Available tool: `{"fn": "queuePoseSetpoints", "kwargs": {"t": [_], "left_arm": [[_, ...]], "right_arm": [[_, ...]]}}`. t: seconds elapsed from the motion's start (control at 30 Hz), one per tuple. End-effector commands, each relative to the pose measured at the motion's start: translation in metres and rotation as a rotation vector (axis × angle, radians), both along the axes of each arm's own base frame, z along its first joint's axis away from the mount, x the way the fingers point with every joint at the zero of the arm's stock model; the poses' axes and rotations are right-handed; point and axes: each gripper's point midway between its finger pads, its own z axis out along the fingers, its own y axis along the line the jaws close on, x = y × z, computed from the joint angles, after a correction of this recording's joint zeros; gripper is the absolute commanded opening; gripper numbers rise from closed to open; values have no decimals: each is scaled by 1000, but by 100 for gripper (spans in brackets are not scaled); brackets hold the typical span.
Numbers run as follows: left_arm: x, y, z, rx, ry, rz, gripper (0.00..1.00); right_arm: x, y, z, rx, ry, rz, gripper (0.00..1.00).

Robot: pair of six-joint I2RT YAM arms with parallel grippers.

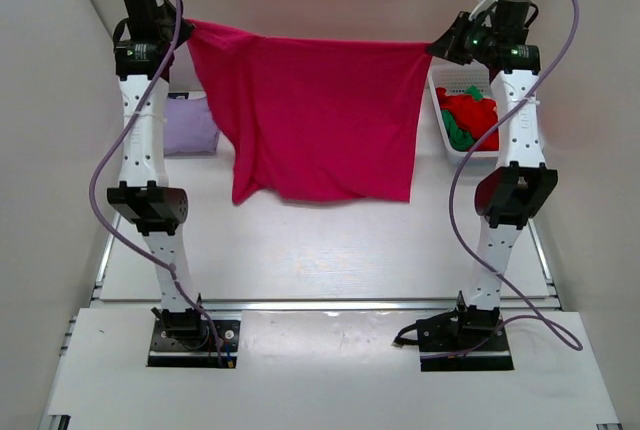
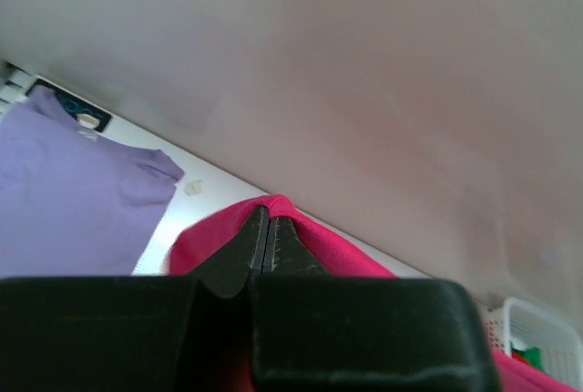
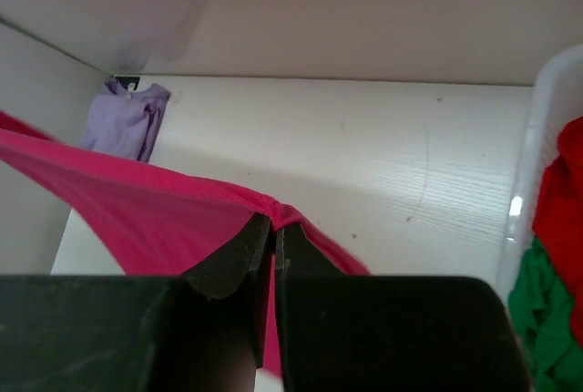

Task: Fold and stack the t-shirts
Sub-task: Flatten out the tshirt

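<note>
The magenta t-shirt (image 1: 320, 120) hangs taut, pinched by left hand (image 1: 187, 26) and right hand (image 1: 434, 48).

1. No text, brand, number or sign can be read in any of the three views.
2. A small dark patch (image 2: 84, 111) with a pale mark is seen beside the lavender t-shirt (image 2: 64, 201). It is possibly a label, but nothing on it is legible.
</note>
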Motion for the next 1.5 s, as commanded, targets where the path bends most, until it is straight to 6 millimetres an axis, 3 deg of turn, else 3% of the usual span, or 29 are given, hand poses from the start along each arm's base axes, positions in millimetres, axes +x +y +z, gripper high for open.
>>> {"fn": "queuePoseSetpoints", "kwargs": {"t": [0.0,0.03,0.07,0.1,0.17,0.27,0.3,0.33,0.37,0.4,0.43,0.57,0.6,0.63,0.67,0.7,0.73,0.77,0.8,0.83,0.87,0.93,1.03,1.07,1.13,1.27,1.33,1.4,1.47], "left_arm": [[-44,15,138,-47,-381,-47,0],[-59,10,159,-33,-431,-61,0],[-63,6,163,-24,-440,-77,0],[-80,10,182,-18,-483,-65,0],[-97,5,196,-19,-514,-92,0],[-118,3,200,23,-491,-64,0],[-119,-2,193,35,-463,-51,0],[-117,1,179,46,-407,-34,0],[-113,-19,160,61,-341,-55,0],[-113,-16,151,83,-307,-28,0],[-108,-32,126,94,-224,-51,0],[-115,-75,66,136,-16,-92,0],[-125,-86,44,127,67,-89,0],[-131,-88,36,104,104,-51,0],[-142,-93,13,136,197,-28,0],[-150,-113,-8,154,277,-40,0],[-162,-131,-6,209,271,-71,0],[-165,-136,-42,256,365,-53,0],[-172,-143,-60,263,394,-73,0],[-177,-145,-58,208,384,-116,0],[-180,-140,-85,211,451,-121,0],[-191,-123,-110,136,445,-133,0],[-210,-95,-152,39,446,-147,11],[-216,-94,-163,-2,461,-173,16],[-237,-72,-207,-46,513,-144,17],[-270,-71,-263,-36,603,-170,18],[-283,-77,-273,-36,618,-191,17],[-296,-85,-280,-9,624,-215,11],[-311,-86,-285,17,640,-223,13]], "right_arm": [[-32,-29,150,-24,-421,-52,1],[-41,-30,163,-36,-455,-54,0],[-51,-31,180,-63,-503,-75,0],[-61,-34,192,-80,-532,-91,0],[-73,-39,202,-74,-542,-101,0],[-83,-39,192,-101,-509,-108,0],[-80,-34,171,-112,-451,-105,0],[-79,-29,155,-144,-421,-108,0],[-76,-29,141,-166,-392,-120,0],[-76,-25,117,-216,-349,-132,0],[-74,-21,87,-272,-290,-145,0],[-91,-24,-2,-329,-94,-155,0],[-96,-26,-12,-331,-67,-161,0],[-104,-23,-33,-372,-29,-171,0],[-114,-22,-53,-406,13,-185,1],[-124,-19,-68,-414,39,-188,0],[-131,-15,-70,-413,37,-179,0],[-140,-14,-86,-398,70,-165,0],[-148,-13,-85,-387,66,-168,0],[-156,-11,-102,-392,102,-163,0],[-166,-10,-115,-413,124,-157,0],[-187,-10,-134,-439,179,-144,0],[-211,-3,-148,-453,219,-115,0],[-220,-1,-162,-452,262,-106,0],[-238,-3,-183,-461,327,-99,0],[-279,-3,-239,-460,500,-74,0],[-302,-6,-265,-450,589,-64,0],[-312,-7,-271,-442,610,-60,0],[-324,-8,-275,-433,626,-64,0]]}}
